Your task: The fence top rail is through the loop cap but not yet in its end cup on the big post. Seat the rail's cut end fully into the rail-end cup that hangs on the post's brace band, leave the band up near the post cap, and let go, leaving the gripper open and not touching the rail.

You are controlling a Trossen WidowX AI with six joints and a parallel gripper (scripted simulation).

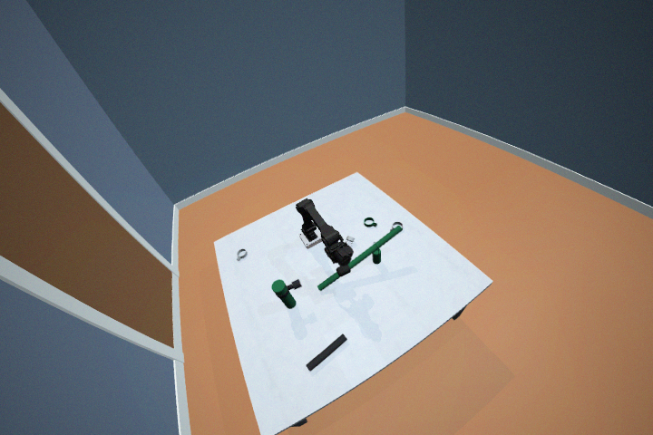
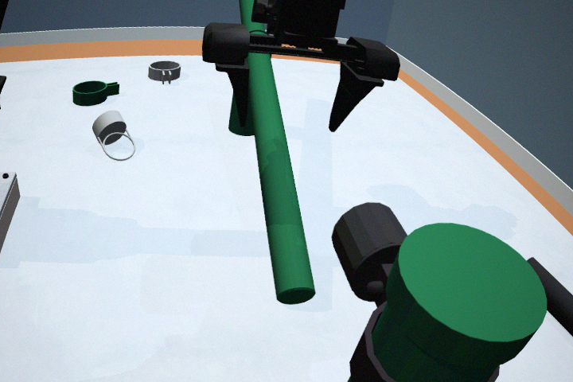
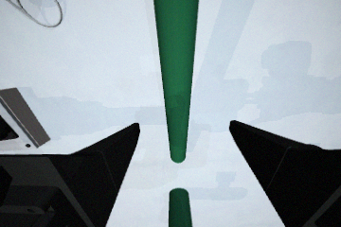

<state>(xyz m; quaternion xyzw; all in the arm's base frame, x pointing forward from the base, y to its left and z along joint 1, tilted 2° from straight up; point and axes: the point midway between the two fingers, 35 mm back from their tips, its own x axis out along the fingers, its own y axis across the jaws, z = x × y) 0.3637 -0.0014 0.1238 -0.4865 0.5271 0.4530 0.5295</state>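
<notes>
The green top rail [image 1: 360,257] [image 2: 278,180] [image 3: 178,71] slants above the table past the small post [image 1: 376,256] [image 2: 236,130]; its near cut end is bare. The black end cup [image 1: 296,284] [image 2: 368,234] hangs from the brace band [image 2: 360,348], just below the cap of the big post [image 1: 279,286] [image 2: 467,278] [image 3: 179,210]. The rail's end is outside the cup, with a gap to it. My gripper [image 1: 344,260] [image 2: 287,128] [image 3: 184,125] is open and empty over the rail's middle, one finger on each side in view. It mostly hides the loop cap; finger height against the rail is unclear.
Behind the rail lie a green band [image 1: 369,218] [image 2: 88,99], a grey band [image 1: 397,223] [image 2: 157,73] and a light cap with a wire loop [image 1: 350,238] [image 2: 108,120]. Another band [image 1: 238,257] lies far left. A dark bar [image 1: 326,352] [image 2: 567,302] lies beyond the big post.
</notes>
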